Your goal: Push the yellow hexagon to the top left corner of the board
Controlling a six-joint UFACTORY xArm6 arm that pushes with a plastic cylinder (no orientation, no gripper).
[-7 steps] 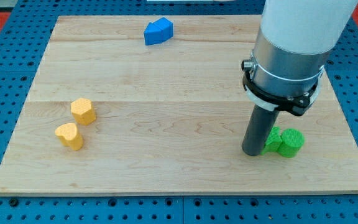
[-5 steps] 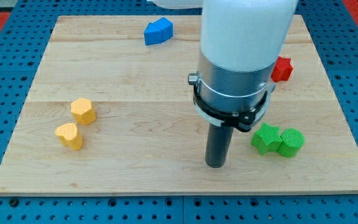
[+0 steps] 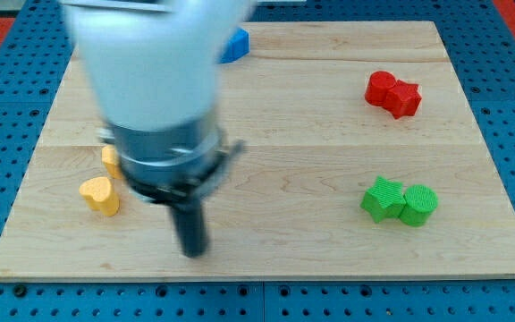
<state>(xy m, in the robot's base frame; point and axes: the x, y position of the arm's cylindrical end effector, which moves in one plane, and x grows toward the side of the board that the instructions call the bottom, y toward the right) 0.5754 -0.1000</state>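
Note:
The yellow hexagon (image 3: 109, 159) lies at the board's left, mostly hidden behind my arm; only its left edge shows. A yellow heart-shaped block (image 3: 100, 195) lies just below and left of it. My tip (image 3: 192, 250) is blurred by motion and rests on the board near the bottom edge, to the right of and below both yellow blocks, apart from them.
A blue block (image 3: 235, 43) at the top is partly hidden behind my arm. Two red blocks (image 3: 392, 93) sit at the upper right. A green star (image 3: 382, 199) and a green cylinder (image 3: 418, 205) sit together at the lower right. The wooden board (image 3: 329, 143) lies on a blue pegboard.
My arm has swept fast to the view's left, from beside the green blocks to near the yellow blocks. It now covers most of the yellow hexagon and part of the blue block. No block has moved.

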